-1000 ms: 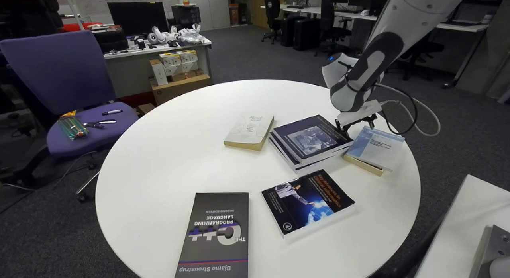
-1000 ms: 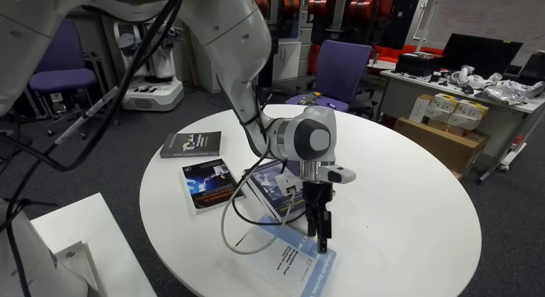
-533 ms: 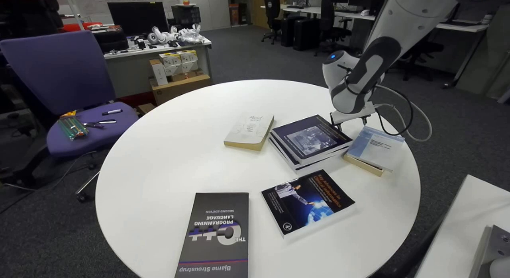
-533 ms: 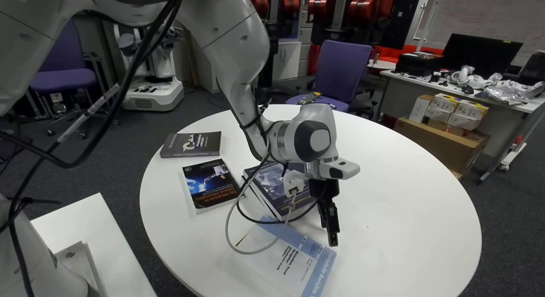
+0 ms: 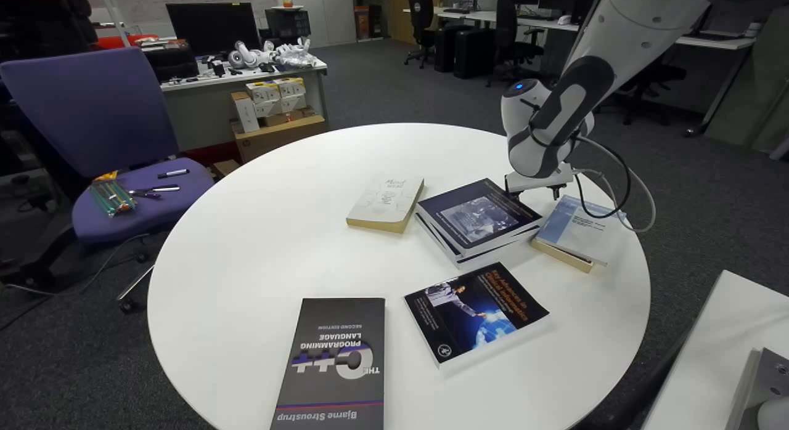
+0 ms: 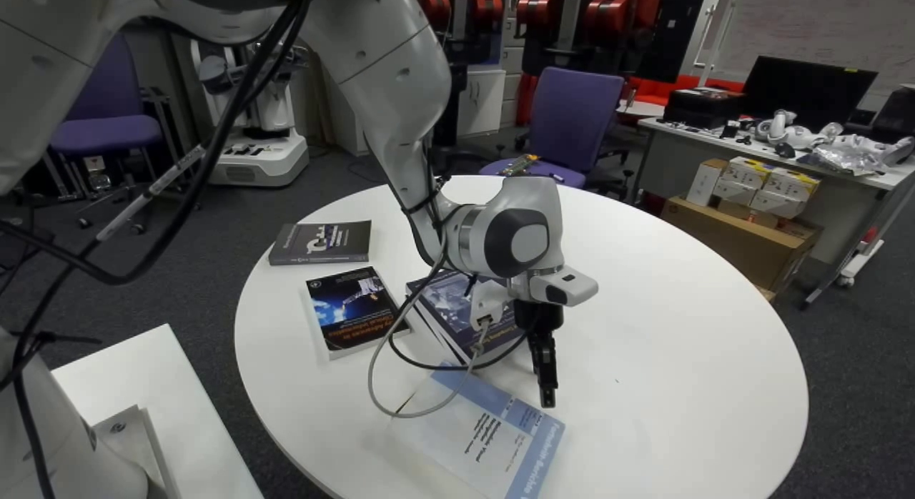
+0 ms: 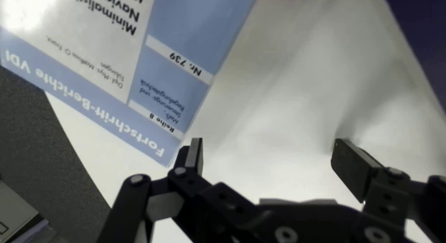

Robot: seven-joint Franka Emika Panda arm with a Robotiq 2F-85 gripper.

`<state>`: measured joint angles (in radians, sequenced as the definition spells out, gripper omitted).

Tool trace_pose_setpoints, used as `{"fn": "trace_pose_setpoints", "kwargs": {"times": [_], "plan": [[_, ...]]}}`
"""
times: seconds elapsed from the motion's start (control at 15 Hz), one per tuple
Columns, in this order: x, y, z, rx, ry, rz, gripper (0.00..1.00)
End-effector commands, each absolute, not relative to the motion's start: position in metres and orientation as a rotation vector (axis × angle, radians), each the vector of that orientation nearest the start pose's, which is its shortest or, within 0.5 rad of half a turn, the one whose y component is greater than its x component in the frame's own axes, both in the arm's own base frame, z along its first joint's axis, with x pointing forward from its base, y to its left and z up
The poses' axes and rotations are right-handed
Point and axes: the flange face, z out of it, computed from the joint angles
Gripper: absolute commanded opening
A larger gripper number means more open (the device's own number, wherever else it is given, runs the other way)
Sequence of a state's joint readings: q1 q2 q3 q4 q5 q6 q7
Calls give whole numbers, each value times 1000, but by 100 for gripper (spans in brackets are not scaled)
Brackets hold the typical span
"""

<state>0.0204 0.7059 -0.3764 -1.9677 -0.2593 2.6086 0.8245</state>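
In the wrist view, we see the Robotiq gripper (image 7: 267, 149) spread wide between the Fortschritt-Berichte VDI book (image 7: 120, 67), left, and a dark-blue book (image 7: 423, 30), right.

Bare tabletop (image 7: 264, 107) below the gripper (image 7: 268, 142) leaves a passage between two obstacles, the pale-blue book (image 7: 104, 69) and the book stack (image 5: 479, 220).

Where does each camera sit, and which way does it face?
An exterior view: higher than the table, facing down across it; arm and gripper at right.
An exterior view: near the base, facing over the table to a purple chair; base, arm, gripper show.
Wrist view: on the arm's end, facing down between blue book and navy book; fingers along bottom.
Both exterior views share that chair and C++ book.
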Motion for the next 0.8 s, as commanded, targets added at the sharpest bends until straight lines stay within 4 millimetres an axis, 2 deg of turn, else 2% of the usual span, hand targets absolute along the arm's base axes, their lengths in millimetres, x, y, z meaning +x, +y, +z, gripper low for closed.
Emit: {"fn": "trace_pose_setpoints", "kwargs": {"times": [0.0, 0.47, 0.67, 0.73], "plan": [[564, -193, 133, -3077, 1449, -89, 100], [563, -184, 147, -3044, 1467, -76, 100], [555, -176, 168, -3099, 1465, 16, 100], [552, -171, 182, -3122, 1457, 33, 100]]}}
